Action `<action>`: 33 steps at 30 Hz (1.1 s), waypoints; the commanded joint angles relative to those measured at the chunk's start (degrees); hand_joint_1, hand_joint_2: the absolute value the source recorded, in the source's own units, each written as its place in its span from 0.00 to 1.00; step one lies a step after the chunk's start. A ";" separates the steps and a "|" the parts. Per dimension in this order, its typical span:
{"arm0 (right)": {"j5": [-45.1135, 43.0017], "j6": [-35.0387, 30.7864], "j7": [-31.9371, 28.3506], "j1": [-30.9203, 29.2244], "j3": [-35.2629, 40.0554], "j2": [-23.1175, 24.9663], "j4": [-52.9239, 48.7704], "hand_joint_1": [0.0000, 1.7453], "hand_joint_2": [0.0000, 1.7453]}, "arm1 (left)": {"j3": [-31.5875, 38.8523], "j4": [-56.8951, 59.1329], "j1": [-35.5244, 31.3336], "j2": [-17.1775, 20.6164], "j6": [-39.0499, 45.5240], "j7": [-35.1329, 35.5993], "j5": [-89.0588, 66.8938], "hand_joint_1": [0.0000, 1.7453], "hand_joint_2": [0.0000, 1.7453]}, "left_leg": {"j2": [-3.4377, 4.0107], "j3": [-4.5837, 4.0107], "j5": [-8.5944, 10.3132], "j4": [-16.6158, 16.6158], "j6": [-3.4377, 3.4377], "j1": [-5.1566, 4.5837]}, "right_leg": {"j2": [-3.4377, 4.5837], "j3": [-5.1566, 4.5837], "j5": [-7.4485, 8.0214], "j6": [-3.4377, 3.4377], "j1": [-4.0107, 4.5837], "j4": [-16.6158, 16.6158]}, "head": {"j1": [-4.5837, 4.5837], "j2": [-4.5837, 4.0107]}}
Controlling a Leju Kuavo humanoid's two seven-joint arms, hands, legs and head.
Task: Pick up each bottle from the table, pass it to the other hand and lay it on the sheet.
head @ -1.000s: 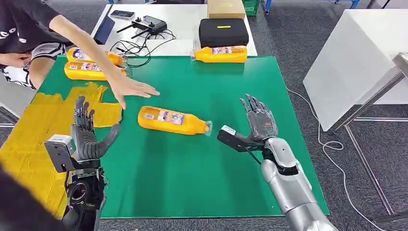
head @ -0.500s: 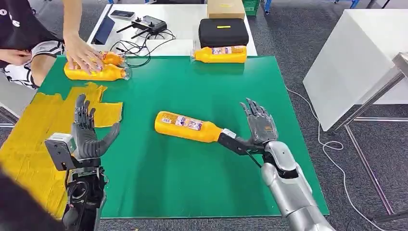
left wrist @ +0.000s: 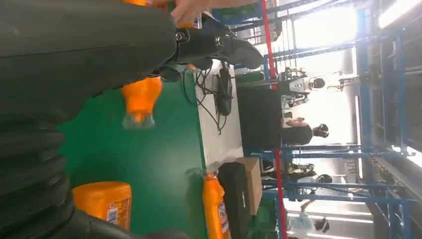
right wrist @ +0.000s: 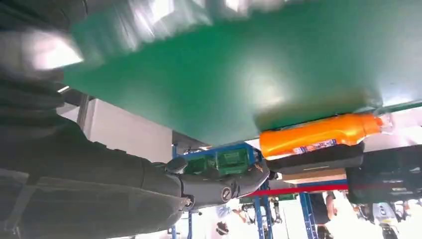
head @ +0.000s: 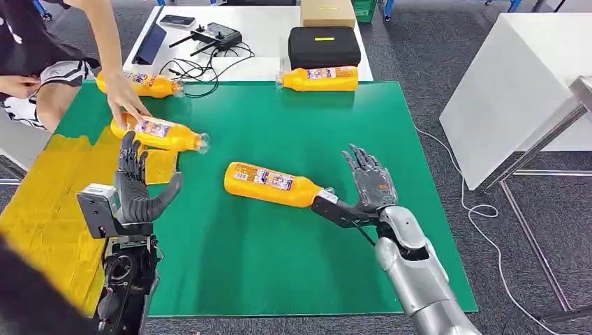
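An orange bottle [head: 272, 185] lies on its side in the middle of the green mat [head: 293, 272], cap pointing right. My right hand [head: 366, 190] is spread open just right of the cap, its thumb [head: 334, 209] close beside it; contact is unclear. My left hand [head: 139, 192] is upright and open at the mat's left edge, holding nothing. The yellow sheet [head: 49, 202] lies left of it. A person's hand [head: 129, 98] rests on a second bottle [head: 164, 132] beyond my left hand's fingertips, also visible from the left wrist [left wrist: 141, 97]. Two more bottles lie at the back left [head: 139, 84] and back centre [head: 320, 78].
Behind the mat a white table [head: 272, 28] carries a black case [head: 324, 46], a cardboard box [head: 328, 11], a controller and cables [head: 209, 35]. The back bottle [right wrist: 318, 137] lies against the case. A white panel [head: 516, 91] stands at the right.
The person took the hand off the back-left pair and slid one bottle toward the sheet's edge. My right hand has edged left toward the middle bottle's cap. My left hand has shifted slightly right.
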 commanded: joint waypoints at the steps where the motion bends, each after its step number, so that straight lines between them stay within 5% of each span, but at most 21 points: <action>1: -0.67 1.06 -0.95 -2.51 2.03 1.26 3.67 0.00 1.00 | -1.09 5.26 -3.43 0.00 -0.54 0.24 0.14 0.00 1.00 | 0.03 0.20 -0.06 -0.06 -0.02 0.00 | -0.04 0.19 -0.05 0.00 0.01 -0.04 | 0.02 0.00; 33: -2.37 0.74 -1.75 -6.88 6.63 4.13 9.54 0.00 1.00 | -0.90 3.12 -2.80 -0.02 -0.10 1.15 -0.05 0.00 1.00 | 0.11 0.23 -0.08 -0.06 -0.03 0.00 | 0.03 0.22 -0.06 0.00 0.01 -0.02 | 0.00 0.00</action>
